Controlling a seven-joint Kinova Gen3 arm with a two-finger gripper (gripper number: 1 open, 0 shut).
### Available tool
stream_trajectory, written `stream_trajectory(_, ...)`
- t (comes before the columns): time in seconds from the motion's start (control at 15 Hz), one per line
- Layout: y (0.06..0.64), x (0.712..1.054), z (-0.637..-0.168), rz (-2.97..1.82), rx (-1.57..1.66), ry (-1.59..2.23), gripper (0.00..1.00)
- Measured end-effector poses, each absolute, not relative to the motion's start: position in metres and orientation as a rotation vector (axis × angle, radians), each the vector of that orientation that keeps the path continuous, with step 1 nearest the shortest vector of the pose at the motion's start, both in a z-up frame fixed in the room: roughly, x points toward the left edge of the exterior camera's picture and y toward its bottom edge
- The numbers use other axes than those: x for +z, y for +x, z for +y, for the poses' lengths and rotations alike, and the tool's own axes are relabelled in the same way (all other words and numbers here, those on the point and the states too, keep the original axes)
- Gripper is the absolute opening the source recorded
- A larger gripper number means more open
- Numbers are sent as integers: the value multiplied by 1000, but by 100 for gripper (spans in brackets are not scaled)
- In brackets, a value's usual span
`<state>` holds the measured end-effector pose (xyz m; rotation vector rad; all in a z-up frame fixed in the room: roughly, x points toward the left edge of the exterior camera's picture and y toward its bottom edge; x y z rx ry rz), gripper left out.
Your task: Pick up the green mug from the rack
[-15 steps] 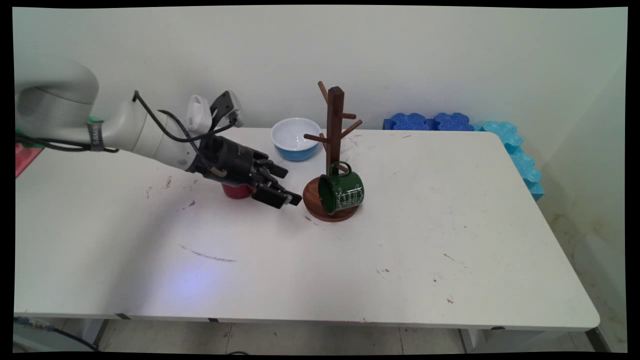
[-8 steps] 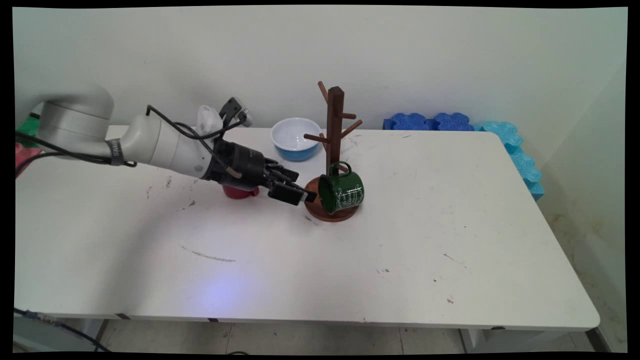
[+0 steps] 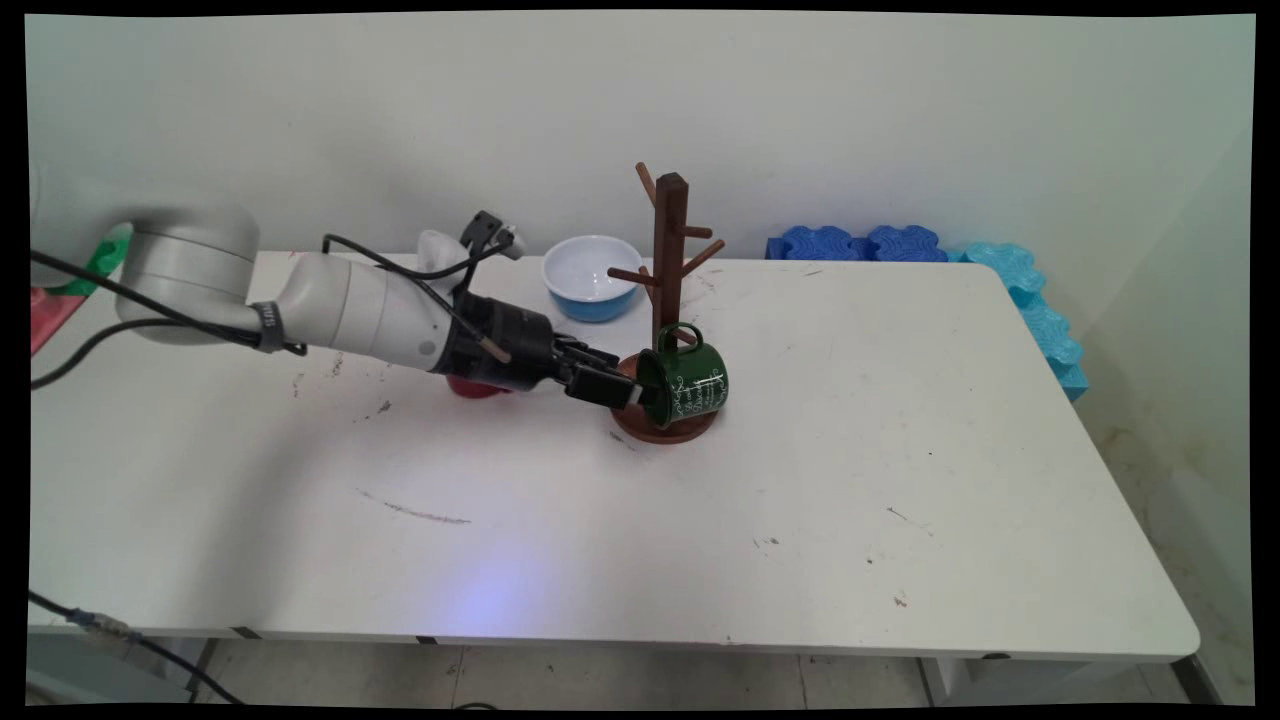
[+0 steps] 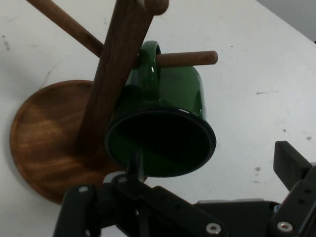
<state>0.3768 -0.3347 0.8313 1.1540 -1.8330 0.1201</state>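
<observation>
A dark green enamel mug hangs by its handle on a low peg of the wooden mug tree, its mouth turned left toward my gripper. The gripper is open and level with that mouth, its tips at the rim. In the hand view the mug fills the centre. One finger reaches into the mug's dark mouth and the other finger stands outside it on the right, so the gripper straddles the rim. The tree's round base lies to the left.
A red cup sits on the table, mostly hidden behind my wrist. A blue bowl with a white inside stands behind the tree. Blue foam blocks and teal ones line the table's far right edge.
My gripper has travelled right, from beside the red cup to the mug's mouth. The mug and the tree have not moved.
</observation>
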Motion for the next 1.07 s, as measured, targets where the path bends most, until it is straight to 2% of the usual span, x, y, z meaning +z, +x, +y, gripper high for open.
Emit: stream_trajectory(1.07, 346, 800, -354, -1748, 51, 1211, 100)
